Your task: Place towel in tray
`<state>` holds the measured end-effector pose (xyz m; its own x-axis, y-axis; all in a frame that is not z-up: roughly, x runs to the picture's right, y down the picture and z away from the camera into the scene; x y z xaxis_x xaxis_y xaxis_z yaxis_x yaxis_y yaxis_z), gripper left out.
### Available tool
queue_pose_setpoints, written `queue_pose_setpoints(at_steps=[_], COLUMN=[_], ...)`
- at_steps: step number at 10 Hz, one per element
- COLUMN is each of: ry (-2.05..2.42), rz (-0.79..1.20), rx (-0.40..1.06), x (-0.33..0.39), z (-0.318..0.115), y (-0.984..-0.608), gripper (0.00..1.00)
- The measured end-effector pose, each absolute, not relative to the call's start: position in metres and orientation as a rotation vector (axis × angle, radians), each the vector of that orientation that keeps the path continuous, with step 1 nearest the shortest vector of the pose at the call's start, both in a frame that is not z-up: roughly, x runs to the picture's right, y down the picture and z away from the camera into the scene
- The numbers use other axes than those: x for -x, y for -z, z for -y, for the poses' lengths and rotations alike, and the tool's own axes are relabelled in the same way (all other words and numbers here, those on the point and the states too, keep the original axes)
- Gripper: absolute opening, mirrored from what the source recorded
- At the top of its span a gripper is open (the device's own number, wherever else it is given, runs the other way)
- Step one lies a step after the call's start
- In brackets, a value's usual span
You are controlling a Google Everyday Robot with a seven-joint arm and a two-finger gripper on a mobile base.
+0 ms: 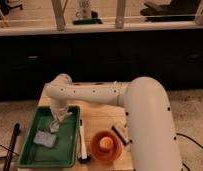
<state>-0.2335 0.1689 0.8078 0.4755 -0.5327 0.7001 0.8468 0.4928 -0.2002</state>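
A pale grey-blue towel [45,138] lies crumpled inside the green tray [30,154] on the left of the wooden table. My white arm reaches from the right across the table and bends down over the tray. My gripper [56,123] hangs just above the tray floor, a little up and right of the towel. Something pale at the gripper's tip may be its own fingers or a bit of cloth; I cannot tell which.
An orange bowl [106,146] with a round orange thing in it stands right of the tray. A black-and-white marker [82,142] lies between tray and bowl. A small brush-like block [121,133] lies beside the bowl. A dark rod [11,147] leans left of the tray.
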Motion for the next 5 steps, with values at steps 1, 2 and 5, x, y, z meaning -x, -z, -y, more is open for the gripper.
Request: queue_pose_setpoints(at_steps=[1, 2, 5], ry=[0.899, 0.897, 0.885], rz=[0.618, 0.617, 0.615], rx=[0.587, 0.591, 0.597], x=[0.2337, 0.2326, 0.2259], z=[-0.1706, -0.1718, -0.1743], y=[-0.8106, -0.8122, -0.8118], gripper=[0.8, 0.8, 0.8])
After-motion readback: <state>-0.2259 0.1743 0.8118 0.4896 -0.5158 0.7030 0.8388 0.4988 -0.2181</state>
